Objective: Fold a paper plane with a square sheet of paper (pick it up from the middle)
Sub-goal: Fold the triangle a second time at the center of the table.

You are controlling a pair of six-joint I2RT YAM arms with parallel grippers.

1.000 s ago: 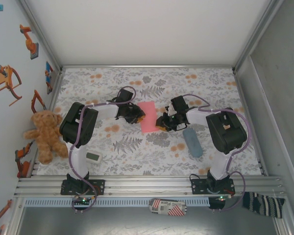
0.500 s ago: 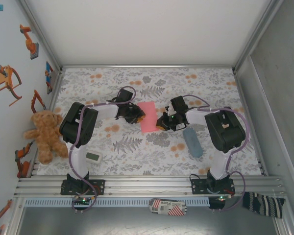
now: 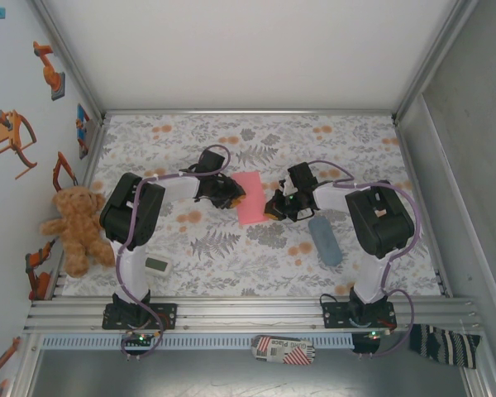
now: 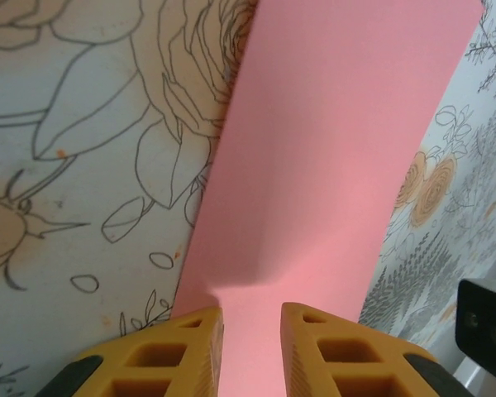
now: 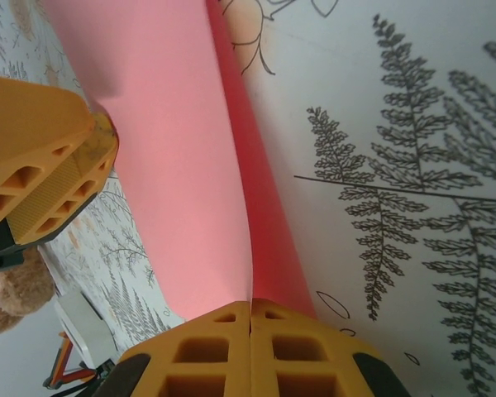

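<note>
The square sheet of paper [image 3: 250, 198] is lying mid-table as a narrow pink strip. The left gripper [image 4: 252, 322] is sitting at the sheet's 9 o'clock edge with its jaws slightly parted and pink showing in the gap; whether its tips are touching the paper is hard to tell. At the sheet's 4 o'clock, the right gripper [image 5: 250, 310] is pinching a raised fold, fingers pressed together. A grey-blue pouch [image 3: 324, 240] is lying further out at 4 o'clock.

Top camera looks down from the near side; both wrist cameras, close-up, share the square sheet of paper [image 4: 331, 149].
</note>
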